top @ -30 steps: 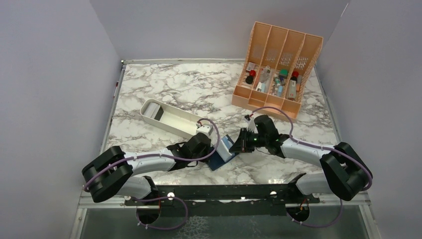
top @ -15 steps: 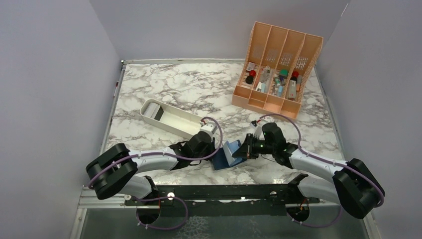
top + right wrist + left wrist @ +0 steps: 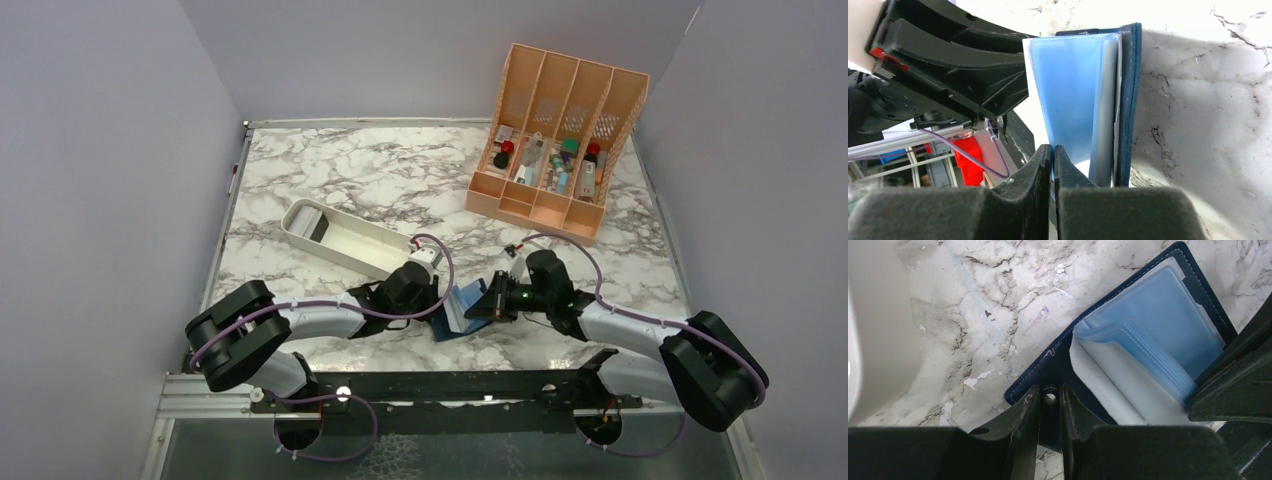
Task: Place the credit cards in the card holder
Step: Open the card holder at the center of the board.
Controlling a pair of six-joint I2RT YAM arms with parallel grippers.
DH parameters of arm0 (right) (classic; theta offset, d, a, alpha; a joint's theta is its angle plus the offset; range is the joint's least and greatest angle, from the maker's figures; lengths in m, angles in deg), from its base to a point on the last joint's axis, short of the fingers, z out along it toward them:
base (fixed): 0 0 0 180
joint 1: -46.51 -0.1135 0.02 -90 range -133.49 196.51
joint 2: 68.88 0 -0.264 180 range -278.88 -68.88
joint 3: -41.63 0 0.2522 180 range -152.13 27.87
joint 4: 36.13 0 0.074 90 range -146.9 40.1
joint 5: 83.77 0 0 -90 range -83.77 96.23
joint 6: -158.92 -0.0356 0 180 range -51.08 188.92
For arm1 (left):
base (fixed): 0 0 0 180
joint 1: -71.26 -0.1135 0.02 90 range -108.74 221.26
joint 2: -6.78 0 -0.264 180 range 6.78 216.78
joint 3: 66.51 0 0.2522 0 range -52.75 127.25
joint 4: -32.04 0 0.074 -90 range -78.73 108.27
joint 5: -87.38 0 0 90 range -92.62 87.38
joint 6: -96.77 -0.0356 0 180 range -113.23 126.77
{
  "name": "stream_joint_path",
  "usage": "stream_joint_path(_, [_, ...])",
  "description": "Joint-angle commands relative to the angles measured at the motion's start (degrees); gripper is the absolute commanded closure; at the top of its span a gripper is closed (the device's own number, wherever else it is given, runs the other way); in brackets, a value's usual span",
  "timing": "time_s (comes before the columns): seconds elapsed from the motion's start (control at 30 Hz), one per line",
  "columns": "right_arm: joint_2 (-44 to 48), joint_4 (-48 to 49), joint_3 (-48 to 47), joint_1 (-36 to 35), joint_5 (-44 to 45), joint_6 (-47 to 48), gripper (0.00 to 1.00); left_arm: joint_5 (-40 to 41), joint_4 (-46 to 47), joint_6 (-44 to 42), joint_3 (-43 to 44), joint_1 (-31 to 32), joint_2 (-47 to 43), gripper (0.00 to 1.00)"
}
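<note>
The navy card holder (image 3: 452, 318) lies open on the marble near the front edge, between my two grippers. My left gripper (image 3: 436, 301) is shut on its snap tab (image 3: 1050, 399), the jaws pinching the tab from both sides (image 3: 1050, 392). The navy cover (image 3: 1060, 365) lies flat with pale blue inner pockets (image 3: 1158, 315) fanned up from it. My right gripper (image 3: 482, 307) is shut on one thin blue pocket leaf (image 3: 1073, 90), which stands upright beside the navy cover (image 3: 1131, 100) and runs between the jaws (image 3: 1052, 149). I cannot make out any credit cards.
A white oblong tray (image 3: 352, 246) sits just behind my left arm, with a dark flat item at its left end; its wall fills the left wrist view's left edge (image 3: 878, 330). An orange slotted organizer (image 3: 555, 130) with small items stands at the back right.
My right gripper has drawn back toward the front right, pulling the blue pocket leaf upright. My left arm has shifted slightly right, still on the snap tab.
</note>
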Motion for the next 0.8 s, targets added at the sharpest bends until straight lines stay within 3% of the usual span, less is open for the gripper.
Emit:
stream_joint_path(0.0, [-1.70, 4.46, 1.04, -0.41, -2.30, -2.08, 0.92, -0.69, 1.85, 0.31, 0.30, 0.24, -0.23, 0.77])
stream_joint_path(0.6, [-2.71, 5.67, 1.76, -0.41, -1.98, -2.64, 0.84, -0.97, 2.65, 0.25, 0.28, 0.24, 0.84, 0.77])
stream_joint_path(0.77, [-3.69, 5.82, 1.64, -0.41, -1.57, -2.50, 0.94, -0.83, 2.52, 0.07, 0.04, 0.21, -0.10, 0.76])
